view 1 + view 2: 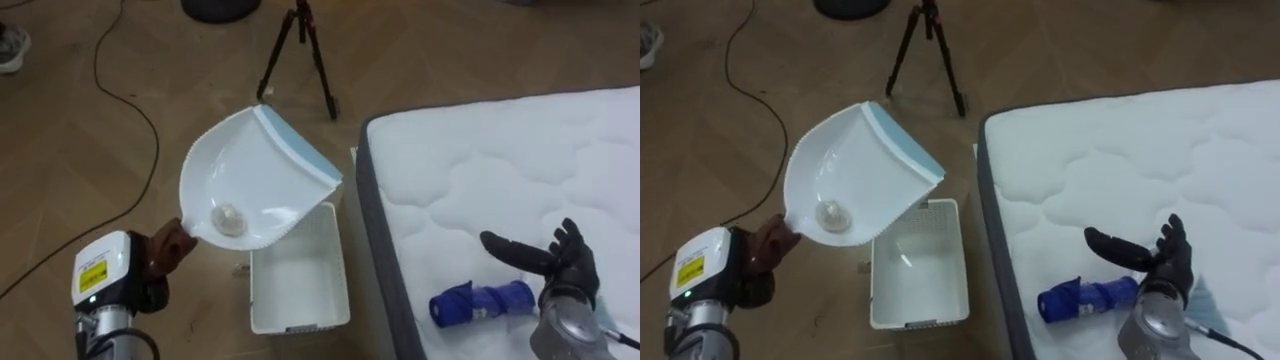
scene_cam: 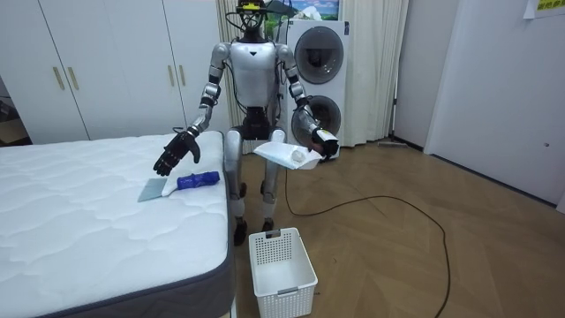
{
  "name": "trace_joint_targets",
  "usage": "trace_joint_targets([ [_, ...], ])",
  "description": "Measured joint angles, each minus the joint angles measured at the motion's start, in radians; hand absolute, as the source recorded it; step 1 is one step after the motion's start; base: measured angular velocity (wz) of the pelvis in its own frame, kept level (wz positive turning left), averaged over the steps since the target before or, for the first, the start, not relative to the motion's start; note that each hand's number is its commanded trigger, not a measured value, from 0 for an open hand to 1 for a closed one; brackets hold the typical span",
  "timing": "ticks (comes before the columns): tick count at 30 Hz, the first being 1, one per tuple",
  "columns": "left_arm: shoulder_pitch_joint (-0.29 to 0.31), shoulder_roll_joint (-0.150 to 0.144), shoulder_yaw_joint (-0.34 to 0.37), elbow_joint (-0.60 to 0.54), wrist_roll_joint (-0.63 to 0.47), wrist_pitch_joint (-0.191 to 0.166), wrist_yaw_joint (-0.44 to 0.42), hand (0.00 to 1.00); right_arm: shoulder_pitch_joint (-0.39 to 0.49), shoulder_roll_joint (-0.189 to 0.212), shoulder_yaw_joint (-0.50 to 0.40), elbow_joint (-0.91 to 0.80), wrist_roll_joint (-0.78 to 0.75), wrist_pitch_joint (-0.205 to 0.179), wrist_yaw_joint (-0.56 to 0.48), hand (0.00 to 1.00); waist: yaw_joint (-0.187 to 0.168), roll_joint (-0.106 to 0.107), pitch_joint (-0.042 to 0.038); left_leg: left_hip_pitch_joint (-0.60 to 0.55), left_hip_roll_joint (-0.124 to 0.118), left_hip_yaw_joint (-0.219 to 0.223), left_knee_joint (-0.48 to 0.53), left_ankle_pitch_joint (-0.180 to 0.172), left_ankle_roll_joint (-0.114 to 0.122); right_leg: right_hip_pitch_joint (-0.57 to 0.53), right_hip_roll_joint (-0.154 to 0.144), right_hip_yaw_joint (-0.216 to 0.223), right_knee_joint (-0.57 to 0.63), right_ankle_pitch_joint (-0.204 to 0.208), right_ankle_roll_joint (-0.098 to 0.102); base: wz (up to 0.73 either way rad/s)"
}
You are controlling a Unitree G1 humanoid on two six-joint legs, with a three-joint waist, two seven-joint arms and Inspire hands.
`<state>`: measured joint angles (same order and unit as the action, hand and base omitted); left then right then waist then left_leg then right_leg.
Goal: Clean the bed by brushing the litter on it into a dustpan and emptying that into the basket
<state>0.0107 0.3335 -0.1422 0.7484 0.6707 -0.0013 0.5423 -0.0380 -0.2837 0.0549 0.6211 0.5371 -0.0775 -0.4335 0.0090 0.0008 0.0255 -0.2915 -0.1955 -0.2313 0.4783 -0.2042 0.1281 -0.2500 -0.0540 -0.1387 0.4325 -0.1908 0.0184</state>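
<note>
White dustpan (image 1: 255,170) up in the middle of the left eye view, tipped, its handle clamped in the left hand (image 1: 165,250) at lower left, fingers curled round it. Sitting in the pan's low end is the crumpled ball (image 1: 228,215), pale, the litter this job is about. It hangs right above the white basket (image 1: 300,322) on the floor, just beside the bed (image 1: 480,170).

Over at lower right, the right hand (image 1: 565,265) hovers with fingers spread, holding nothing, just above the blue brush (image 1: 485,302), which lies on the mattress near its edge.

Where are we? By my reading, well along: the litter is off the bed and in the pan, and the quilted top shows no other scraps in the part on view. What's left is the tip-out, since the ball is in the pan, not in the basket. After that the brush needs to come off the mattress. The basket looks empty so far.

The count: one dustpan, one crumpled ball, one basket, one brush, one bed. One black tripod (image 1: 300,50) stands on the wood floor at upper centre. In the room view the robot stands upright at the bed's corner, basket in front of its feet.
</note>
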Motion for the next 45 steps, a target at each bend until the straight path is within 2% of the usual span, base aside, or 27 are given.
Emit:
trace_joint_targets([
  [7,-0.017,0.010,-0.001,0.020,0.000,0.002,0.000,1.00,0.000,-0.001,0.002,0.013,-0.001,-0.023,-0.003,0.00,-0.008,0.003,0.0024,-0.046,-0.006,-0.020,0.000,0.004,-0.006,-0.036,-0.004,-0.019,-0.003,0.000,-0.001,0.08],
  [10,-0.044,0.033,-0.001,0.022,0.011,0.002,0.000,1.00,-0.003,-0.002,0.002,0.020,-0.025,-0.034,-0.011,0.00,-0.006,0.003,0.0022,-0.069,-0.008,-0.020,-0.001,0.010,0.000,-0.062,-0.009,-0.026,0.000,-0.001,-0.001,0.03],
  [14,-0.086,0.090,-0.021,0.024,0.068,0.000,0.000,1.00,-0.011,-0.002,0.006,0.068,-0.085,-0.035,-0.008,0.00,-0.008,0.009,0.0058,-0.088,-0.008,-0.017,-0.001,0.013,0.006,-0.078,-0.013,-0.032,-0.001,-0.001,0.000,0.06],
  [18,-0.111,0.130,-0.023,0.028,0.090,-0.001,-0.001,1.00,-0.037,-0.002,0.005,0.081,-0.094,-0.041,-0.008,0.00,-0.014,0.026,0.0149,-0.114,-0.011,-0.008,-0.001,0.010,0.000,-0.113,-0.019,-0.030,0.018,-0.002,0.000,-0.05],
  [20,-0.128,0.151,-0.023,0.036,0.111,0.003,-0.007,1.00,-0.049,-0.001,0.005,0.087,-0.118,-0.044,-0.001,0.00,-0.032,0.041,0.0201,-0.126,-0.011,-0.004,-0.002,0.010,-0.001,-0.122,-0.028,-0.037,0.016,-0.003,0.001,0.07],
  [21,-0.131,0.155,-0.023,0.038,0.119,0.006,-0.011,1.00,-0.050,-0.001,0.005,0.087,-0.124,-0.044,0.001,0.00,-0.037,0.044,0.0199,-0.128,-0.010,0.001,-0.004,0.010,-0.004,-0.122,-0.033,-0.045,0.016,-0.005,0.001,0.14],
  [22,-0.138,0.162,-0.023,0.038,0.144,0.010,-0.015,1.00,-0.051,-0.001,0.002,0.091,-0.149,-0.047,0.001,0.00,-0.049,0.048,0.0197,-0.132,-0.009,0.014,-0.008,0.007,-0.030,-0.122,-0.038,-0.056,0.015,-0.007,0.001,0.23],
  [23,-0.145,0.168,-0.023,0.038,0.175,0.016,-0.016,1.00,-0.052,-0.001,0.000,0.103,-0.167,-0.057,0.002,0.00,-0.060,0.048,0.0198,-0.135,-0.003,0.051,-0.019,0.008,-0.082,-0.122,-0.051,-0.059,0.014,-0.008,0.002,0.26],
  [24,-0.147,0.171,-0.023,0.038,0.192,0.017,-0.017,1.00,-0.053,-0.001,-0.001,0.109,-0.175,-0.061,0.002,0.00,-0.065,0.049,0.0194,-0.136,0.005,0.083,-0.027,0.011,-0.093,-0.122,-0.052,-0.059,0.015,-0.009,0.003,0.22],
  [25,-0.150,0.180,-0.023,0.038,0.223,0.016,-0.017,1.00,-0.054,-0.001,-0.004,0.115,-0.187,-0.068,0.003,0.00,-0.070,0.052,0.0190,-0.135,0.026,0.152,-0.040,0.012,-0.094,-0.122,-0.054,-0.059,0.015,-0.010,0.003,0.10],
  [26,-0.154,0.193,-0.035,0.037,0.243,0.018,-0.017,1.00,-0.054,-0.001,-0.002,0.115,-0.187,-0.075,0.009,0.00,-0.073,0.056,0.0194,-0.138,0.030,0.165,-0.038,0.013,-0.094,-0.124,-0.051,-0.058,0.015,-0.011,0.004,0.00],
  [28,-0.162,0.208,-0.057,0.037,0.266,0.025,-0.017,1.00,-0.064,-0.001,-0.001,0.115,-0.187,-0.078,0.012,0.00,-0.074,0.063,0.0197,-0.147,0.029,0.165,-0.033,0.016,-0.089,-0.137,-0.051,-0.057,0.016,-0.011,0.004,-0.05],
  [31,-0.170,0.241,-0.093,0.037,0.285,0.023,-0.016,1.00,-0.074,-0.001,0.001,0.122,-0.189,-0.107,0.022,0.00,-0.084,0.075,0.0183,-0.173,0.028,0.170,-0.033,0.029,-0.066,-0.164,-0.054,-0.056,0.020,-0.012,0.005,0.00],
  [35,-0.182,0.288,-0.118,0.037,0.329,0.025,-0.015,1.00,-0.081,-0.005,0.001,0.122,-0.217,-0.139,0.033,0.00,-0.092,0.081,0.0191,-0.207,0.025,0.172,-0.029,0.030,-0.066,-0.209,-0.067,-0.058,0.050,-0.021,0.004,0.03],
  [37,-0.193,0.302,-0.140,0.037,0.335,0.027,-0.015,1.00,-0.083,-0.005,0.002,0.133,-0.231,-0.149,0.034,0.00,-0.096,0.085,0.0191,-0.213,0.024,0.172,-0.029,0.030,-0.066,-0.219,-0.069,-0.058,0.059,-0.023,0.004,0.04],
  [45,-0.196,0.311,-0.144,0.035,0.403,0.041,-0.015,1.00,-0.095,-0.017,0.003,0.144,-0.282,-0.162,0.044,0.00,-0.098,0.099,0.0199,-0.233,0.023,0.175,-0.033,0.027,-0.074,-0.248,-0.070,-0.056,0.084,-0.025,0.000,0.02],
])
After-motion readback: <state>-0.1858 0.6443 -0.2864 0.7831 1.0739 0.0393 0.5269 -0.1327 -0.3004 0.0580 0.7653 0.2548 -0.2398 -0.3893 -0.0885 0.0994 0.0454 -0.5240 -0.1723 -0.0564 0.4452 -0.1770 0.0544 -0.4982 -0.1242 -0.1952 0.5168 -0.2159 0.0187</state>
